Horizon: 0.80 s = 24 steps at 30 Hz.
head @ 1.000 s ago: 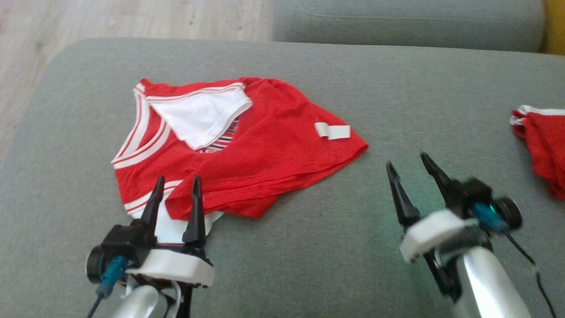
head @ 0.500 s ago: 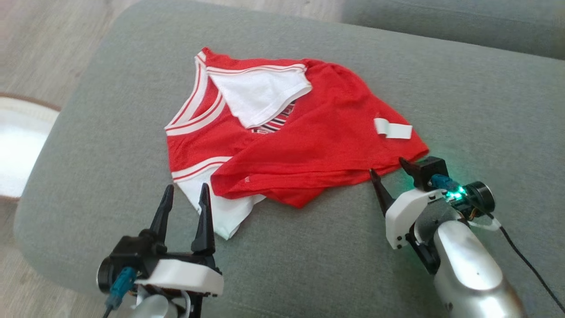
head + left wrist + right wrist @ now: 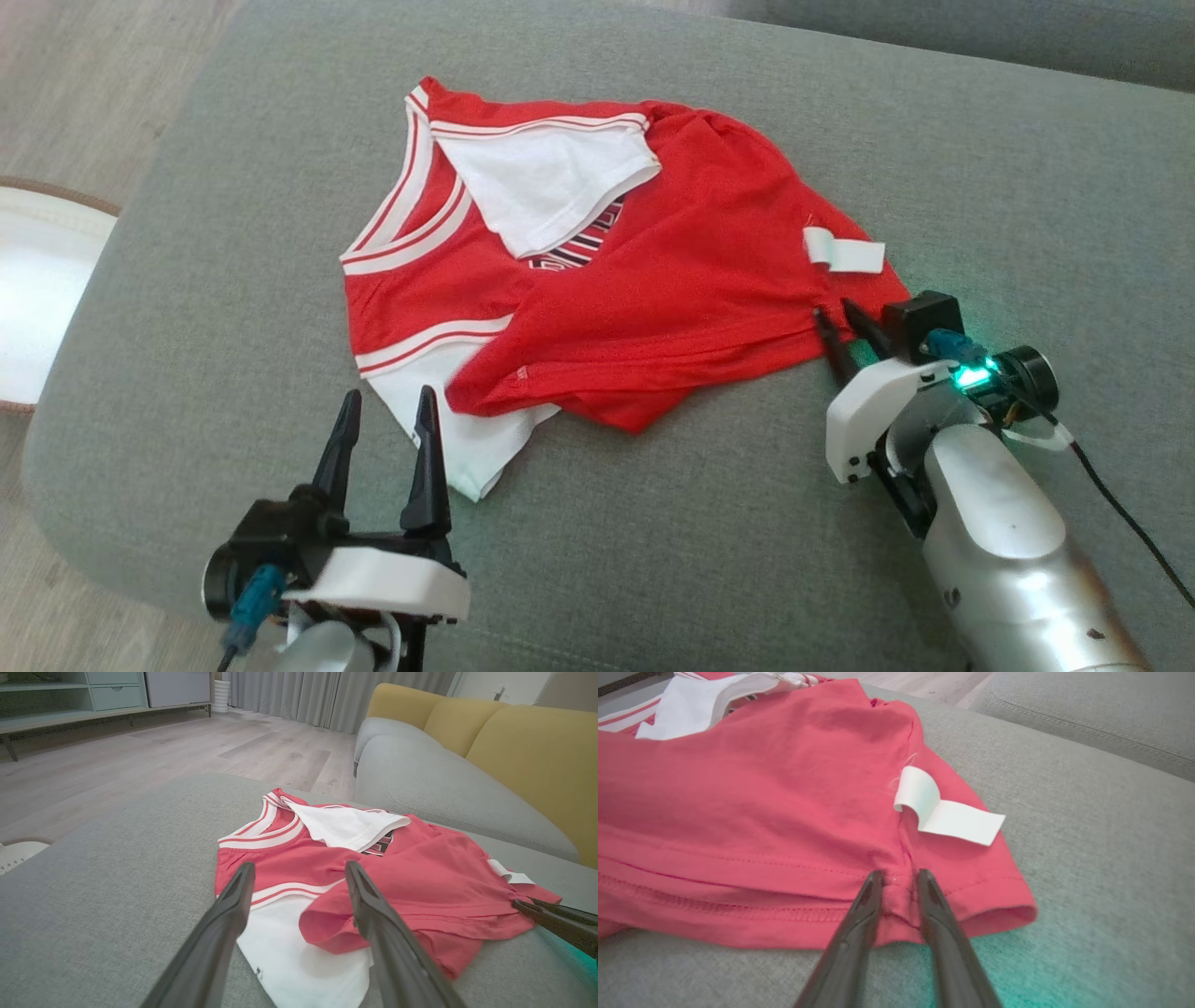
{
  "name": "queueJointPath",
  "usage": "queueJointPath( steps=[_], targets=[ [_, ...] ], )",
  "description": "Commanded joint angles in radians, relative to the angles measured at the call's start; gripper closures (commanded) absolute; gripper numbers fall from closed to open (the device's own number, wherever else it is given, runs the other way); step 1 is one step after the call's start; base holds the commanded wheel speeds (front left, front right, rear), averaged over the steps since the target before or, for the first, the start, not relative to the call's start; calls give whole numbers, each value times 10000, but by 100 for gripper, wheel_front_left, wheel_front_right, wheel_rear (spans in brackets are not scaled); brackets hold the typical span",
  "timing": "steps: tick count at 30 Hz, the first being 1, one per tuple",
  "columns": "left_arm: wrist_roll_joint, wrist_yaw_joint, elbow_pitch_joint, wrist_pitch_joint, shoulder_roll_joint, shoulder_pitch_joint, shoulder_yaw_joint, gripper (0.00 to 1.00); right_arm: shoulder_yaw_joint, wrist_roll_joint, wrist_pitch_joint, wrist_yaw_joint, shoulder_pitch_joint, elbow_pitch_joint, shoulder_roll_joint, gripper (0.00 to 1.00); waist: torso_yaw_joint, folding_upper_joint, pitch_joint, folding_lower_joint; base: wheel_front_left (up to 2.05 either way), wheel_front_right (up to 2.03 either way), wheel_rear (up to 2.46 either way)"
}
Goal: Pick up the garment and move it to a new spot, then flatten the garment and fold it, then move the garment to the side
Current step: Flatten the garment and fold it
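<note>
A red garment (image 3: 653, 299) with white striped trim and white panels lies crumpled on the grey sofa seat (image 3: 700, 523). My right gripper (image 3: 834, 311) is at its right hem, below a curled white label (image 3: 845, 252). In the right wrist view the garment (image 3: 761, 788) has a pinch of hem bunched between that gripper's (image 3: 900, 873) nearly closed fingers. My left gripper (image 3: 388, 397) stands open just in front of the white lower-left corner, apart from the cloth. In the left wrist view that gripper (image 3: 299, 865) points at the garment (image 3: 420, 877).
The seat's front and left edges drop to a wooden floor (image 3: 75, 75), where a white round object (image 3: 37, 280) sits at the left. A second grey cushion (image 3: 980, 37) lies beyond, with yellow back cushions (image 3: 537, 751) behind it.
The camera has swung left and down. My right gripper has gone forward to the garment's right hem and is closing its fingers on the cloth. The left gripper stayed open.
</note>
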<state>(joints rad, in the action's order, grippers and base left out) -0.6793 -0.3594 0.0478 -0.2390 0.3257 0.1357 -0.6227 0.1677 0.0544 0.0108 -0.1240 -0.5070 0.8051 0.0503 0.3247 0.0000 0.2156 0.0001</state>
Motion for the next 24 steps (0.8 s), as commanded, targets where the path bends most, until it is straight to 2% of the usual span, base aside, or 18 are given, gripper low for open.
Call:
queueJointPath(
  steps=[1, 2, 7, 11, 15, 22, 24],
  targets=[
    [34, 52, -235, -105, 77, 234, 376, 0, 146, 1, 134, -67, -210, -101, -1, 88, -44, 0, 5, -1, 0, 0, 0],
    [36, 55, -221, -107, 73, 240, 374, 0, 127, -78, 223, -67, -247, -81, -1, 100, -73, 0, 7, -1, 0, 0, 0],
    [48, 39, -196, -113, 62, 253, 355, 0, 105, -332, 631, -67, -430, -52, -1, 100, -222, 0, -9, -1, 0, 0, 0],
    [48, 6, -223, -116, 74, 243, 361, 0, -300, -509, 819, -67, -634, -310, 11, 100, -323, 0, -20, -1, 0, 0, 0],
    [58, 24, -273, -118, 66, 262, 312, 0, -1059, -250, 490, -67, -1059, -691, 728, 100, -283, 0, 61, -1, 0, 0, 0],
    [111, 109, -288, -117, -24, 405, 175, 0, -2095, -105, -462, -67, -1835, -743, 2603, 100, 16, 0, 257, -1, 0, 0, 0],
    [118, 128, -270, -121, -39, 419, 154, 0, -2312, -160, -667, -67, -2038, -630, 2948, 100, 58, 0, 309, -1, 0, 0, 0]
  ],
)
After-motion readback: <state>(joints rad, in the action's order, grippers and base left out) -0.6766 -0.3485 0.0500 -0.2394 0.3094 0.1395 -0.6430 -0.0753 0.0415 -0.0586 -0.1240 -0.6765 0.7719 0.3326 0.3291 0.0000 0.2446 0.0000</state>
